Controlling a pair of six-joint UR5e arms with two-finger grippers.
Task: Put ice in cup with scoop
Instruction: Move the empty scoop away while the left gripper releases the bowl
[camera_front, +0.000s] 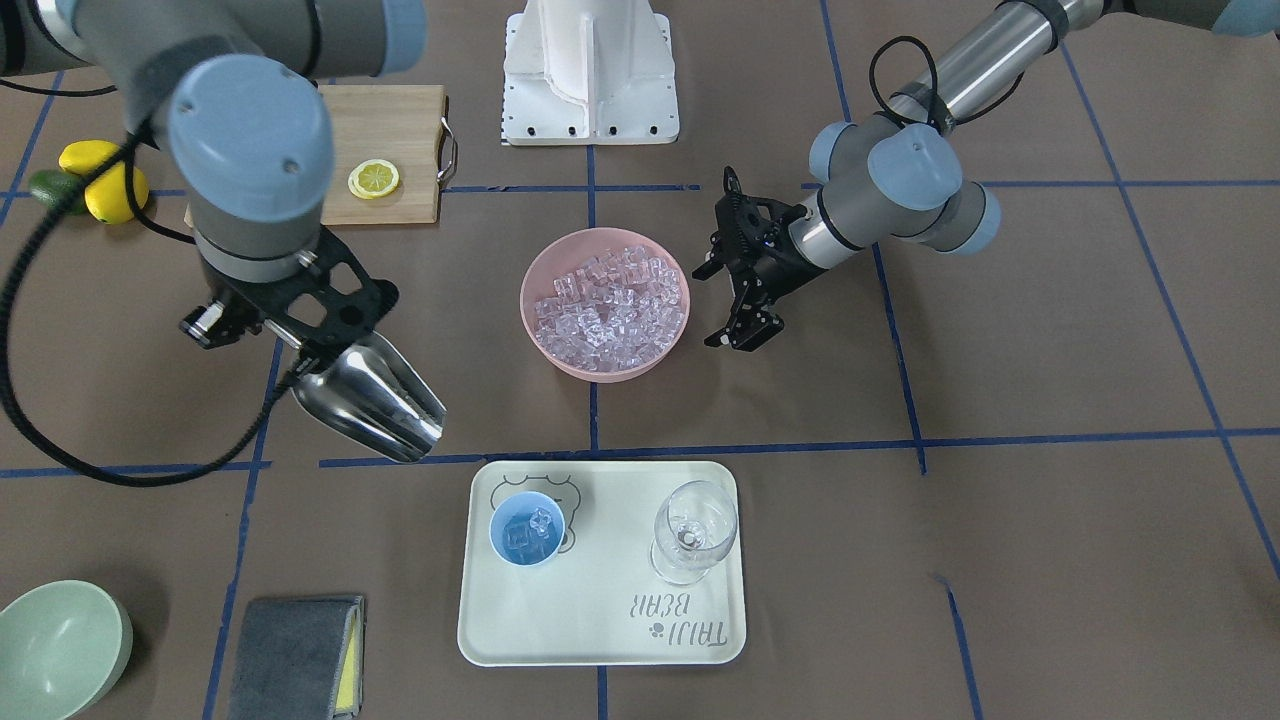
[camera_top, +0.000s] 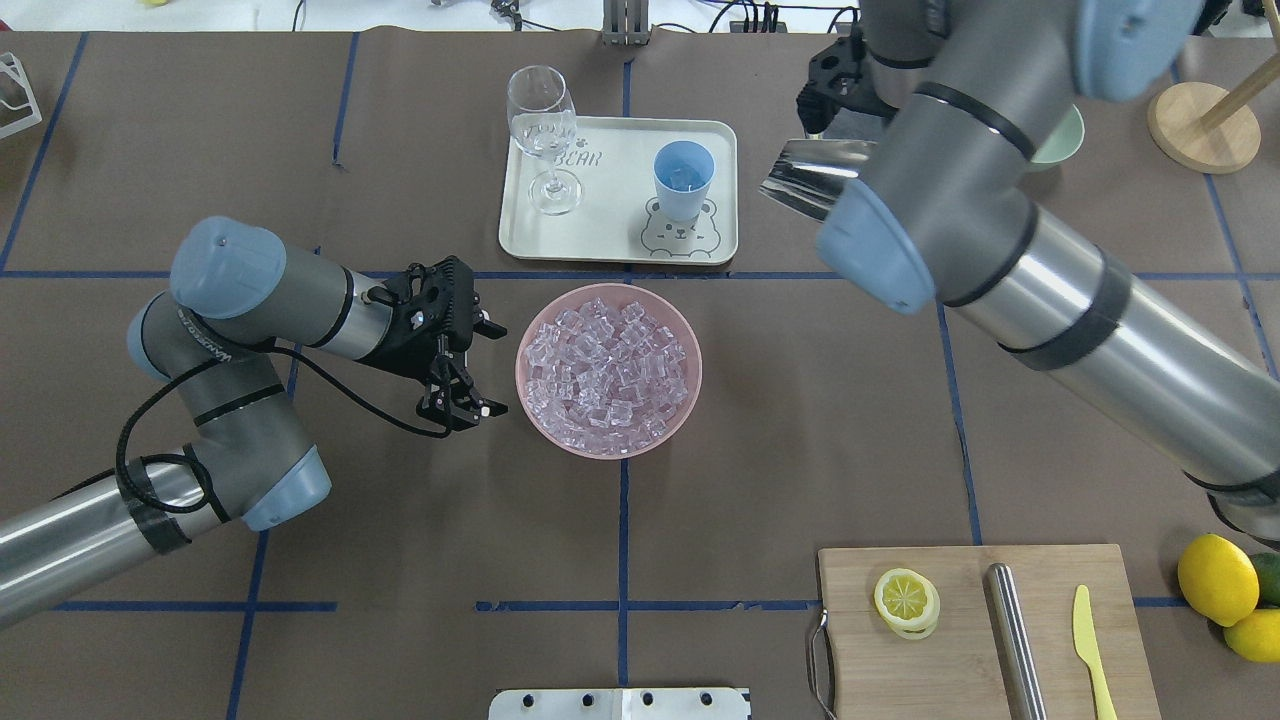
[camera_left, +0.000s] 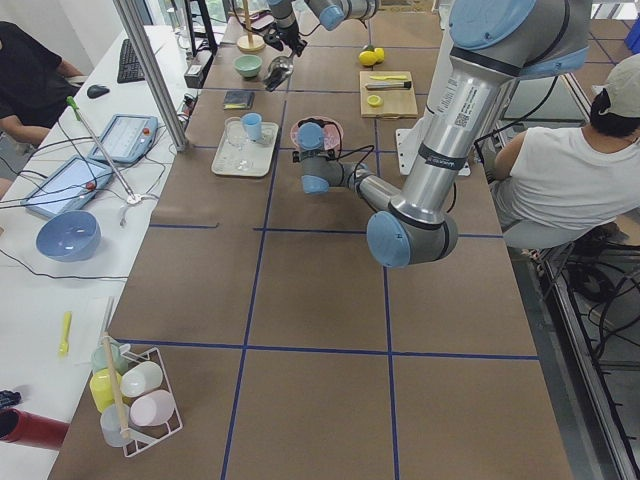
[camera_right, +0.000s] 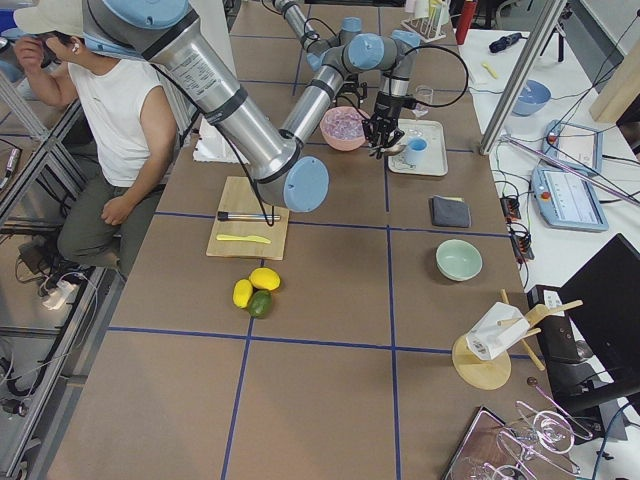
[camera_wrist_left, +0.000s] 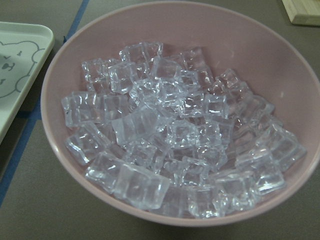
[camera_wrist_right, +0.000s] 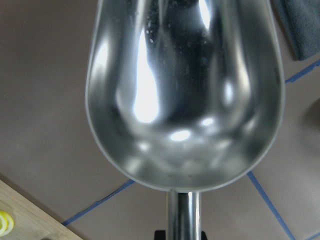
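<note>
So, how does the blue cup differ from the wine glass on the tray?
The cup is opaque light blue; the wine glass is clear. The cup has no stem; the glass stands on a thin one. The cup holds a few ice cubes; the glass looks empty. Both stand upright on the white tray.

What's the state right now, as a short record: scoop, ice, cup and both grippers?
scoop: trough empty, held beside the tray, not over the cup
right gripper: shut on the scoop's handle
left gripper: fingers open, holding nothing, beside the pink bowl
ice: mostly in the pink bowl, a few cubes in the cup
cup: upright on the tray
</note>
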